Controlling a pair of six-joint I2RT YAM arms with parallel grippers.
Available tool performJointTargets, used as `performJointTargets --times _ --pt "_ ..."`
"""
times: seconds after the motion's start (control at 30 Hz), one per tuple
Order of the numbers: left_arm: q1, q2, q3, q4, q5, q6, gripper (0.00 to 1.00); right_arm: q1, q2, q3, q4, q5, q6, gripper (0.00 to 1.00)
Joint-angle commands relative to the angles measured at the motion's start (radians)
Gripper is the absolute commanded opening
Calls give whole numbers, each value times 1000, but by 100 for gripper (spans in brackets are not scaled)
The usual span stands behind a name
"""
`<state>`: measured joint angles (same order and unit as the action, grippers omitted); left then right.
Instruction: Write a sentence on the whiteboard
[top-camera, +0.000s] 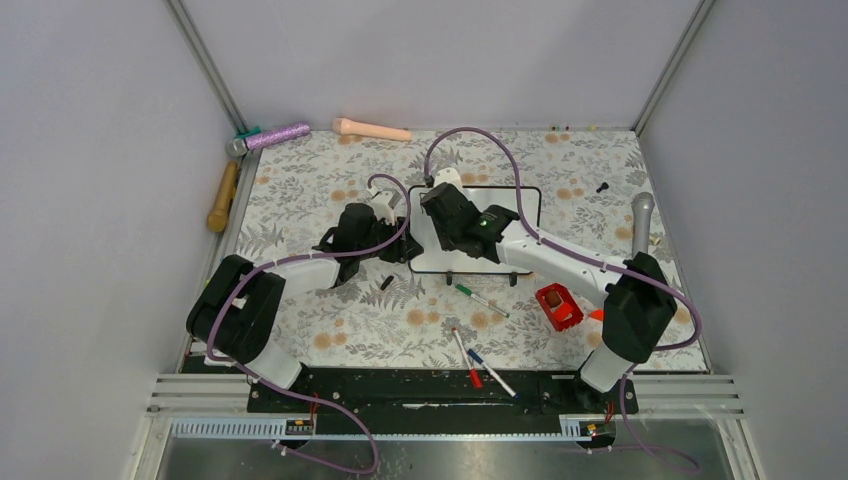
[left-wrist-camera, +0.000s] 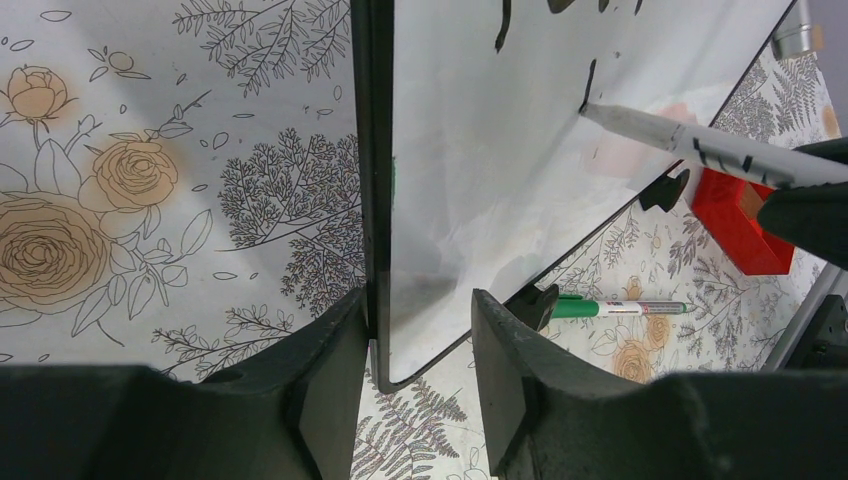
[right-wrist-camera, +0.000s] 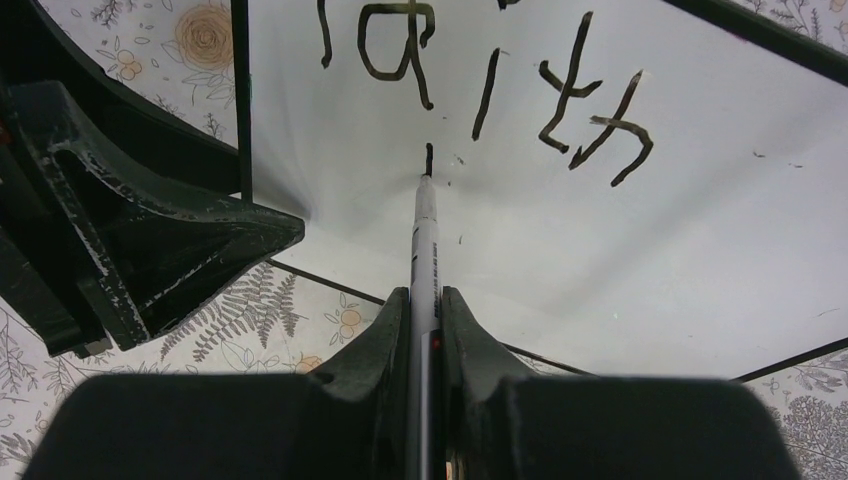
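— Where do we have the whiteboard (top-camera: 428, 256)?
— It lies near the middle of the surface (top-camera: 320, 185) with its feet toward our bases and both arms over it. We judge it light and stiff. It would likely skate on the cloth under a pen's push.
— So where do we take hold?
— By the black frame, well clear of the ink. Our left claw (left-wrist-camera: 420, 330) sits astride the left frame near the lower corner. Its fingers are partly spread, one outside the frame and one over the white face. It does not bite but only braces.
— And the right?
— Our right claw (right-wrist-camera: 425, 310) is pinching the marker (right-wrist-camera: 425, 225), whose tip touches the board just below the first line.
— The sentence (right-wrist-camera: 400, 60)?
— One word shows, likely "Faith", with a short new stroke at the tip. We reckon most is left to write, and fresh ink would smear, so we want fingers off the face
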<state>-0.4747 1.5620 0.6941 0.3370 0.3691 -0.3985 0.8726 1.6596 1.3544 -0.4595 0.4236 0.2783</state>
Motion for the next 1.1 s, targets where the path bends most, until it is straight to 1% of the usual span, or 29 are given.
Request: performJointTargets --times 0.0,0.4,0.6,0.73,0.9,1.07 --pt "-1 1 37 40 39 4 41 9 -25 -15 -14 -5 18 0" --pt "0 0 36 43 43 4 41 11 -52 -19 -12 -14 17 0" --pt "0 -2 32 54 49 -3 41 10 -134 -76 92 -48 -19 0" --pt "-1 4 28 68 62 -13 41 14 -163 -94 106 -25 -33 0" --pt "-1 6 30 69 66 -16 41 35 -134 -58 72 69 -50 0" --pt "-1 -2 27 69 66 -15 41 42 -87 -19 48 78 -55 0"
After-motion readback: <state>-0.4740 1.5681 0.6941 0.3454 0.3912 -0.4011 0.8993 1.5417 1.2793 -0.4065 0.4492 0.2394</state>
